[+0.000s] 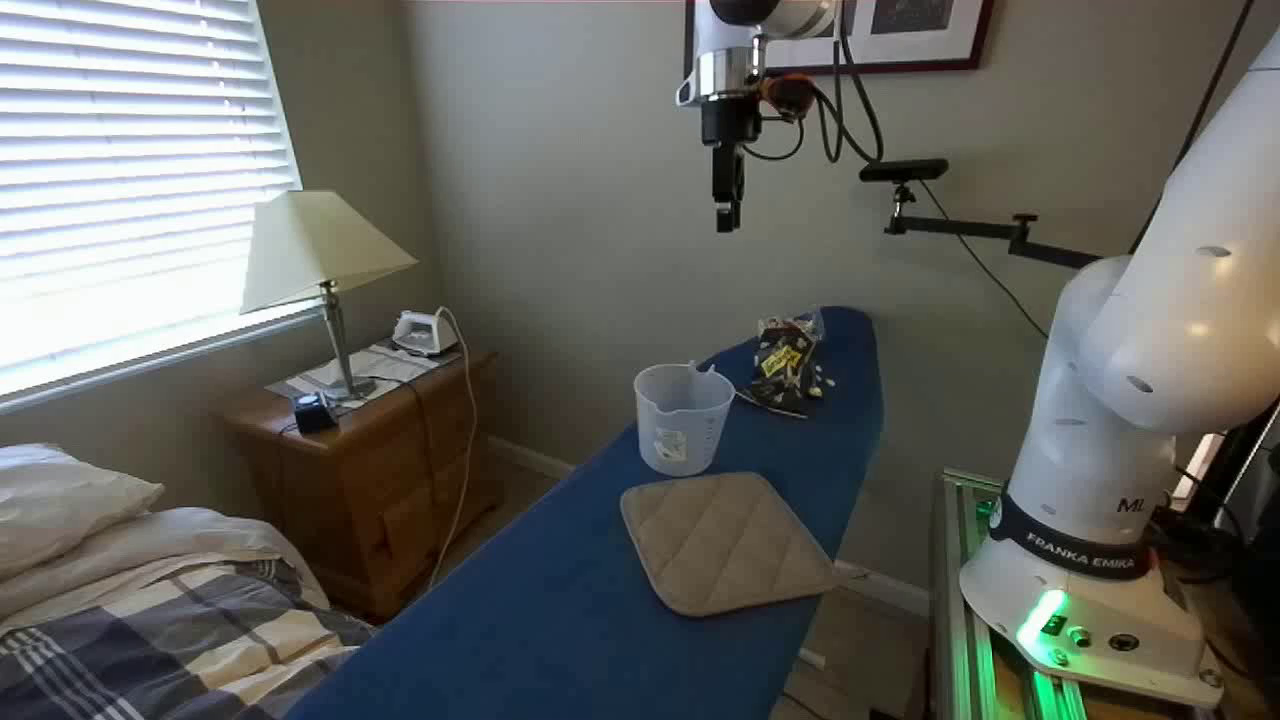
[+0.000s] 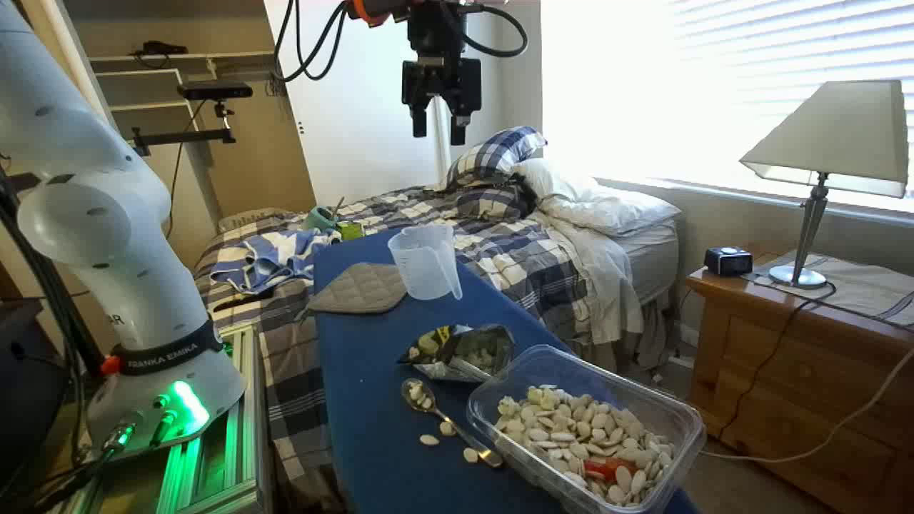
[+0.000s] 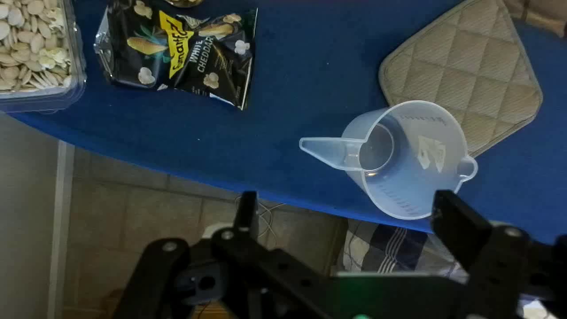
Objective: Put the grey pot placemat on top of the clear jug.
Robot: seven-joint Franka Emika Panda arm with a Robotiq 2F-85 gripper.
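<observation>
The grey pot placemat (image 1: 730,545) lies flat on the blue ironing board (image 1: 540,630); its quilted surface also shows in the wrist view (image 3: 465,71) and in an exterior view (image 2: 360,289). The clear jug (image 1: 685,430) stands upright, close beside the placemat; I cannot tell whether they touch. Its open top and handle show in the wrist view (image 3: 405,173), and it shows in an exterior view (image 2: 421,264). My gripper (image 2: 438,130) is open and empty, high above the board, fingers down; it also shows in an exterior view (image 1: 728,218) and the wrist view (image 3: 345,192).
A black popcorn bag (image 3: 190,57) lies on the board. A clear tub of seeds (image 2: 571,357) and a spoon (image 2: 457,428) with loose seeds sit toward one end. A bed (image 2: 514,257) and a nightstand (image 1: 360,470) with a lamp (image 1: 325,250) stand beyond the board.
</observation>
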